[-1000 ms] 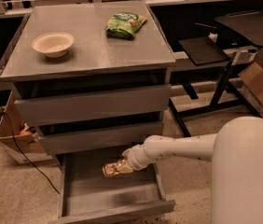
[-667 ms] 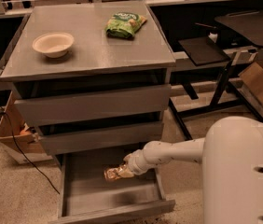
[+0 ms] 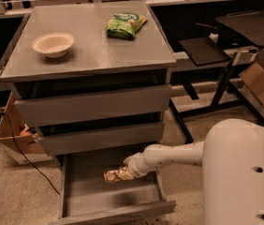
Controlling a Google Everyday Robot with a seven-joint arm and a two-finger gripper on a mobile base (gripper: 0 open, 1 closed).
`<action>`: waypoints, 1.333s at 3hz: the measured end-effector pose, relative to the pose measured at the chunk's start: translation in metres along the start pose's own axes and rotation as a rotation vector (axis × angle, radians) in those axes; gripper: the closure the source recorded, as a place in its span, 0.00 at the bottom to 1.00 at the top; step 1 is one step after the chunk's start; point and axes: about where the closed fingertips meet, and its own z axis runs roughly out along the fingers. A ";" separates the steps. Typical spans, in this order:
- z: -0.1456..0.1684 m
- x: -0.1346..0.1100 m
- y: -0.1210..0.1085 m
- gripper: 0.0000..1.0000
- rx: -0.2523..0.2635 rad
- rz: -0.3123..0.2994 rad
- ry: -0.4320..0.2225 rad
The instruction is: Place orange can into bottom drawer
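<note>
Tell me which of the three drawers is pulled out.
The bottom drawer; the two upper drawers are pushed in. The gripper holds the orange can over it.

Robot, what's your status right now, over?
Single gripper low in open bottom drawer, shut on orange can. Can on its side above drawer floor, not released. On cabinet top: bowl, green bag, out of the way.

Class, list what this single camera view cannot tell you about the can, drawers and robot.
Orange can, at the gripper over the bottom drawer: touching its floor or not, unclear from this angle.
Bottom drawer's rear: hidden under the middle drawer.
Top drawer and middle drawer contents: hidden by their fronts.
Robot body: cut off by the right and bottom edges.
</note>
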 end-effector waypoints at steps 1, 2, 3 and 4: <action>0.034 0.020 -0.003 1.00 0.018 0.004 0.005; 0.071 0.045 -0.015 1.00 0.040 0.007 0.019; 0.098 0.067 -0.028 1.00 0.070 0.012 0.028; 0.119 0.087 -0.037 1.00 0.088 0.019 0.038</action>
